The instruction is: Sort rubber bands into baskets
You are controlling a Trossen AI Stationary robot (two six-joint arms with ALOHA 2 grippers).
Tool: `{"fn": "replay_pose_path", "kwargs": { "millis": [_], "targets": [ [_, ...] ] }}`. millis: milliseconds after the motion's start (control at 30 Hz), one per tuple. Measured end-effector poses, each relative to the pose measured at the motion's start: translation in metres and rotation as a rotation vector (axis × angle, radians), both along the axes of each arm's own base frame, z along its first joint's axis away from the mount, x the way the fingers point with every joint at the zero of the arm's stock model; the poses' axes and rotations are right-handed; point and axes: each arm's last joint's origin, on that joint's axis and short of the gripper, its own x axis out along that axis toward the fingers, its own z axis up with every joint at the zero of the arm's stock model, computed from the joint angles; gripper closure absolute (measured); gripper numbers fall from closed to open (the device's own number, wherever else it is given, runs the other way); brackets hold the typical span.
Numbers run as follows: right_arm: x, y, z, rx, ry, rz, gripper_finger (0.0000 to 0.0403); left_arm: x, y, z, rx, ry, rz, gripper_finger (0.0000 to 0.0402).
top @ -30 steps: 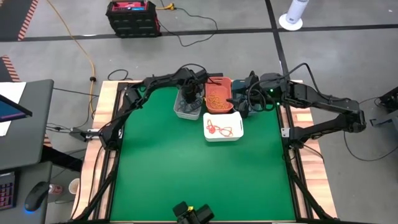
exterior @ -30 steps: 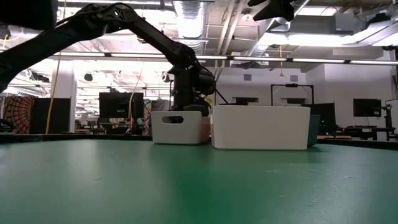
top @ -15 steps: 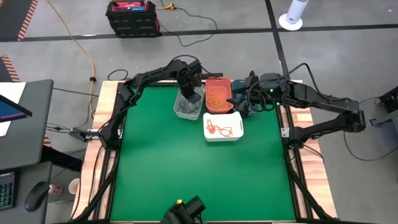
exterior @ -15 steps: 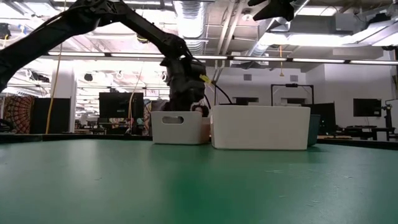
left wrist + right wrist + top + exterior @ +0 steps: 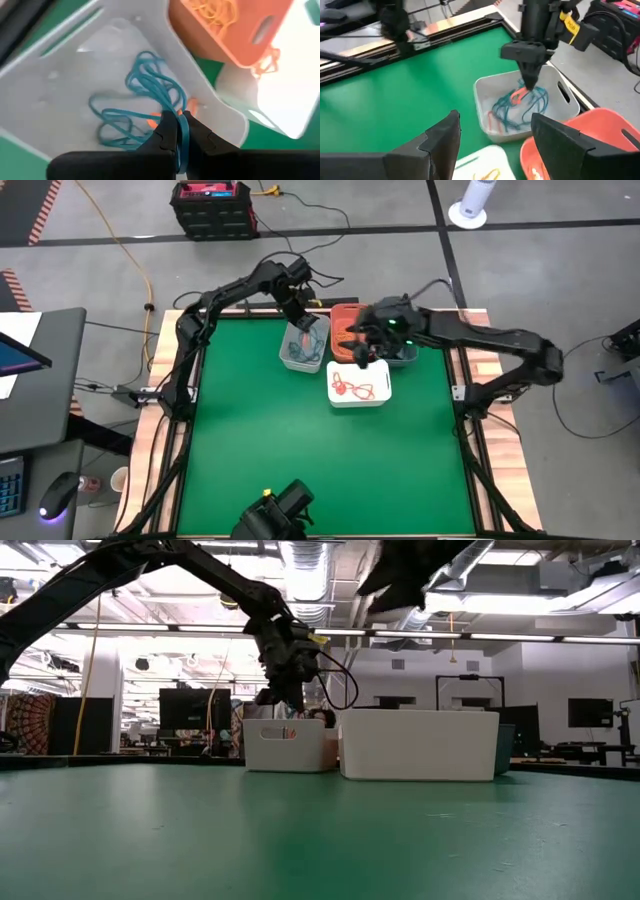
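High view: the left end effector [image 5: 300,318] hangs above the light grey basket [image 5: 302,348] at the table's far side. The right end effector [image 5: 362,352] hovers open near the white basket [image 5: 359,383].

Left wrist view: closed fingers [image 5: 167,135] pinch a teal rubber band [image 5: 145,95]; an orange band [image 5: 192,107] tangles alongside. Lift slowly so that the strands separate.

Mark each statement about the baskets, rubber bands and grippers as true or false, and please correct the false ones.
1. The left gripper is shut on teal-blue rubber bands above the light grey plastic basket. True.
2. The coral-orange plastic basket holds black bands. False: it holds yellow-orange rubber bands.
3. The right gripper has its fingers open and holds nothing. True.
4. The white rectangular basket is empty. False: thin red rubber bands lie in it.
5. An orange-red band hangs among the teal-blue ones at the left gripper. True.
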Motion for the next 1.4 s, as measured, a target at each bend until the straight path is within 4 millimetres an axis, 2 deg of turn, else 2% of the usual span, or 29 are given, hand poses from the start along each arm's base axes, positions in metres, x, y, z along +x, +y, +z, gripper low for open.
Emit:
{"fn": "replay_pose_path", "kwargs": {
  "millis": [167, 367, 600, 767, 933, 1400],
  "targets": [
    [0.032, -0.026, -0.032, 0.022, 0.02, -0.05, 0.0133, -0.001, 0.001, 0.0, -0.019, -0.024, -0.012, 0.0401],
    [0.059, -0.048, -0.077, 0.062, 0.105, -0.086, 0.0133, -0.002, 0.004, 0.002, -0.062, -0.066, 0.003, 0.0401],
    [0.084, -0.058, -0.103, 0.104, 0.019, -0.042, 0.0133, -0.01, 0.014, 0.004, -0.146, -0.138, 0.03, 0.0401],
    [0.092, -0.067, -0.111, 0.091, -0.025, -0.058, 0.0133, -0.016, 0.02, 0.004, -0.17, -0.161, 0.046, 0.0401],
    [0.094, -0.074, -0.126, 0.094, 0.019, -0.069, 0.0133, -0.019, 0.025, 0.005, -0.217, -0.196, 0.073, 0.0401],
    [0.094, -0.085, -0.126, -0.068, 0.026, -0.09, 0.0138, -0.013, 0.031, 0.013, -0.328, -0.353, 0.104, 0.0401]
  ]
}}
